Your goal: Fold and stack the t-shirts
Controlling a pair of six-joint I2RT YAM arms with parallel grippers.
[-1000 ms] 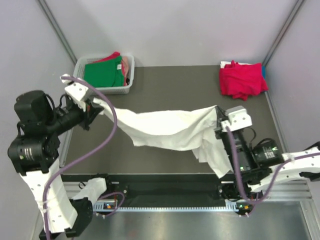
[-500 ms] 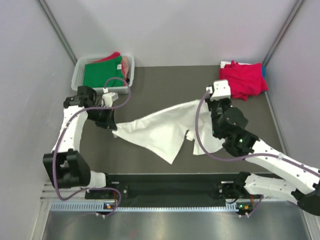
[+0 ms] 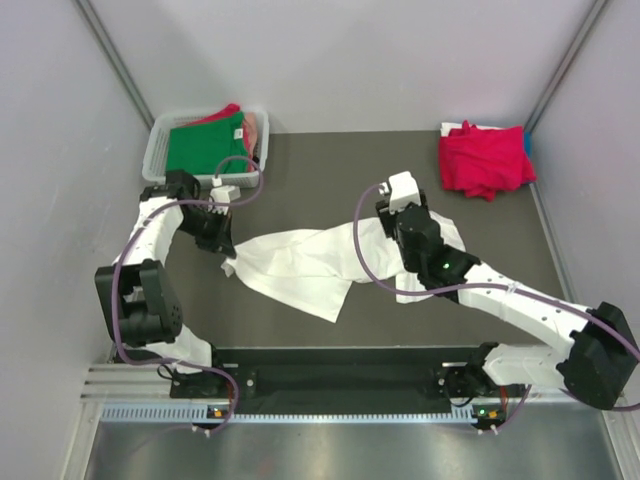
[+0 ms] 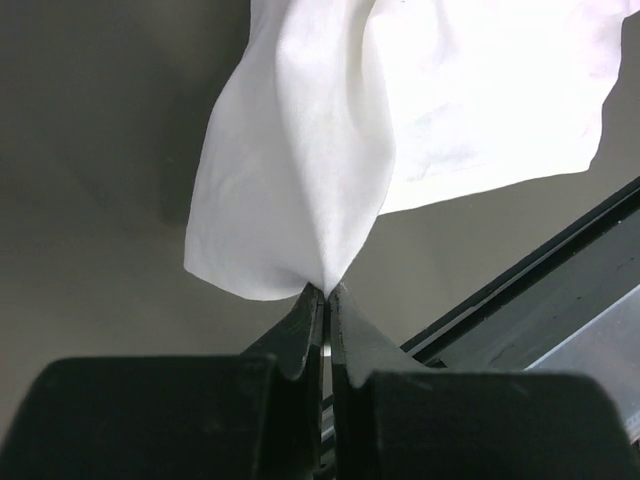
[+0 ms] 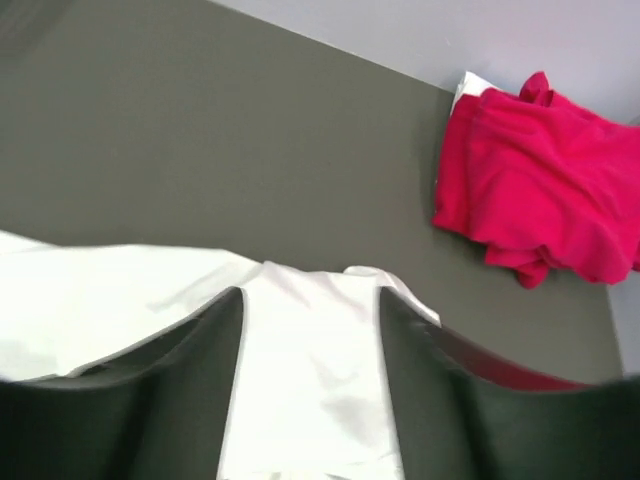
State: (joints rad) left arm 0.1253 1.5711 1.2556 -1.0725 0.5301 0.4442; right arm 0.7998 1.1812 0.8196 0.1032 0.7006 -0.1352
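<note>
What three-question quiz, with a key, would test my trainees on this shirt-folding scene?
1. True or false: the left gripper is shut on the white t-shirt.
2. Where does the green t-shirt lie? A in the basket; B on the floor; C draped over an arm.
3. Fill in: the right gripper has its jaws ___ above the white t-shirt.
Key: 1 true; 2 A; 3 open.

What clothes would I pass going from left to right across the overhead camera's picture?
green t-shirt in the basket → white t-shirt lying in the middle → crimson t-shirts piled at the far right.
</note>
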